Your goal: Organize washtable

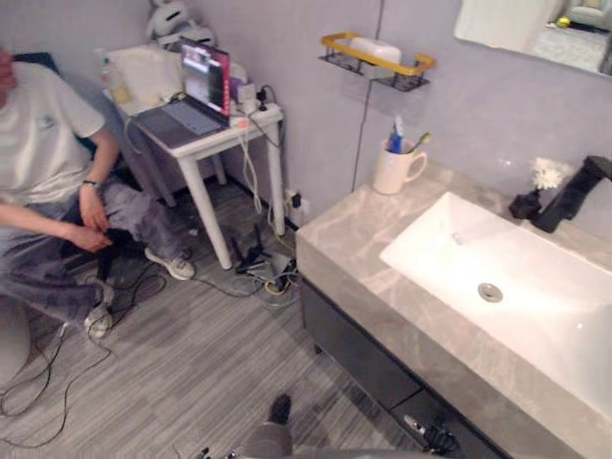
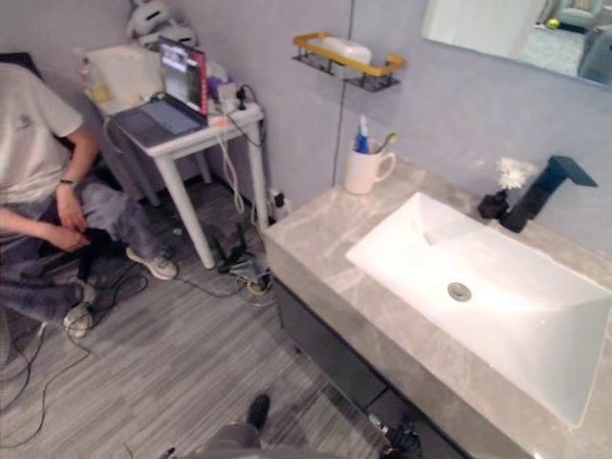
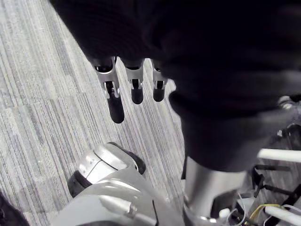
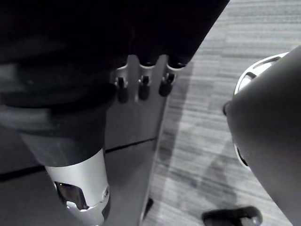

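The washtable is a grey marble counter (image 1: 356, 237) with a white sink (image 1: 449, 251) set into it. A white mug (image 1: 395, 169) holding toothbrushes (image 1: 396, 134) stands at the counter's far left corner. A black faucet (image 1: 572, 194) rises behind the sink, with a small dark holder and a white tuft (image 1: 545, 175) next to it. My left hand (image 3: 115, 101) hangs over the floor with relaxed straight fingers, holding nothing. My right hand (image 4: 143, 87) hangs beside the dark cabinet front (image 4: 136, 122), also with nothing in it.
A gold-rimmed wall shelf (image 1: 375, 59) with a white item hangs above the mug. A mirror (image 1: 545, 33) is over the faucet. A person (image 1: 43, 143) sits at the left by a white side table (image 1: 253, 124) with a laptop (image 1: 191, 96). Cables (image 1: 263, 273) lie on the floor.
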Tool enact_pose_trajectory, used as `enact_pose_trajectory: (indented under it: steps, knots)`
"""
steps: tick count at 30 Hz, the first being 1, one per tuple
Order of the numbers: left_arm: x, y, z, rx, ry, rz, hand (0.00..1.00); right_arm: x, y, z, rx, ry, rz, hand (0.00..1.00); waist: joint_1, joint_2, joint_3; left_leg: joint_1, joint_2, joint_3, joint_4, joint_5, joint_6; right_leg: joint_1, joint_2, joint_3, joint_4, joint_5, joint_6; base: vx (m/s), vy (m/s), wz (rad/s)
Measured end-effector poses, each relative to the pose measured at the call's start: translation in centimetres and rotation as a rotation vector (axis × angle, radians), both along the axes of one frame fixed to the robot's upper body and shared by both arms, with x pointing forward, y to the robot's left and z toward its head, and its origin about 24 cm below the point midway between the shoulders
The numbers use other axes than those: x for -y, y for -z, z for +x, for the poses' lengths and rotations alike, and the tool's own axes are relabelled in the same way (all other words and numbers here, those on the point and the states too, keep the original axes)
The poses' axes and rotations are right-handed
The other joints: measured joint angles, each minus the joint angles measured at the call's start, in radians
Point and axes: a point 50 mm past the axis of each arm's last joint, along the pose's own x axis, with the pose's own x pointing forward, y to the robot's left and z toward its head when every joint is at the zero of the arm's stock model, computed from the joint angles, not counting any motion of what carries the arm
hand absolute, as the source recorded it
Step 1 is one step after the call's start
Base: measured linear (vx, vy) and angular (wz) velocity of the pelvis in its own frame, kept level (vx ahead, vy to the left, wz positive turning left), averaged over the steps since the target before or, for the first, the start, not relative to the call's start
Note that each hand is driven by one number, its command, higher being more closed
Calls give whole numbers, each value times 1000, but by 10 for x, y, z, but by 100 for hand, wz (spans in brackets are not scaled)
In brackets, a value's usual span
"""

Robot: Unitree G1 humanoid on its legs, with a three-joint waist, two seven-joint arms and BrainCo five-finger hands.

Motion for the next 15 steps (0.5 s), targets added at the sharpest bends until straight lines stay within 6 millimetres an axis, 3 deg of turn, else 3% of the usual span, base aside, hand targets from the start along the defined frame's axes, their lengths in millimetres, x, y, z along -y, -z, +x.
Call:
enact_pose_trajectory:
  steps: [1,2,3,4,5,6,7,8,9,10,12,13,14,15]
  knots:
    - [-1,-1,5,16,1,4,0,1,0,0,3,5,-2,0,2,-3,3,-37,19,64,88,-14,8,-7,-17,-23,5,3,3,-68,102,78]
    - [-3,-1,6,18,-14,4,0,5,-1,1,4,7,-13,0,5,4,6,-102,51,156,308,-18,15,-18,-39,-54,33,3,5,-69,91,46]
    - [-1,-1,5,14,-19,0,0,9,-2,1,6,6,-23,0,6,13,5,-118,75,195,416,-29,29,-23,-49,-69,50,3,5,-84,110,38]
    - [2,0,0,2,-29,-2,0,16,-4,2,15,5,-43,0,5,36,8,-121,141,284,591,-118,46,-27,-54,-101,79,3,6,-82,137,44]
    - [9,2,-2,-9,-22,-19,0,26,-7,5,34,13,-72,0,-1,97,8,-134,159,342,581,-167,32,-36,-28,-120,113,-12,8,-100,156,67]
    - [10,2,2,0,-4,-20,0,28,-6,1,25,26,-71,0,-3,95,1,-128,114,309,499,-179,7,-62,-21,-97,119,-52,3,-150,167,202]
    - [-4,-4,23,53,37,16,0,22,-1,-10,-15,54,-41,0,-72,23,-5,-101,-6,258,268,-121,-16,-96,4,-10,29,-52,-58,-156,107,273]
    - [-16,-7,28,62,44,45,0,12,3,-20,-35,88,-8,0,-64,-13,-11,-95,91,472,490,-239,10,-102,-24,-68,-14,47,-28,-114,51,249]
    - [-15,-6,24,48,41,39,0,14,3,-22,-41,103,-8,0,-53,6,-11,-37,152,519,488,-219,-21,-92,-18,-98,-13,57,-20,-1,56,176]
    - [-5,-1,16,14,33,8,0,22,2,-27,-42,141,-24,0,-72,38,-9,30,145,543,366,-260,-99,-69,-16,-165,-12,57,2,32,116,106]
    - [-3,0,10,-3,36,-1,0,15,4,-31,-58,173,9,0,-69,17,-6,62,72,546,276,-206,-67,-61,-64,-218,-5,77,14,-8,205,99]
    - [-3,1,0,-35,45,0,0,11,5,-33,-58,198,25,0,-68,24,-15,86,17,528,194,-167,-55,-57,-85,-250,-1,87,7,-36,168,83]
    - [-3,2,-8,-60,47,-1,0,9,6,-34,-54,238,39,0,-75,14,-35,95,-35,501,96,-114,-40,-57,-95,-275,-21,102,6,-48,95,70]
    - [-3,2,-8,-60,51,-1,0,10,6,-33,-51,245,39,0,-74,13,-36,102,-53,492,53,-89,-36,-61,-99,-280,-24,110,8,-65,34,56]
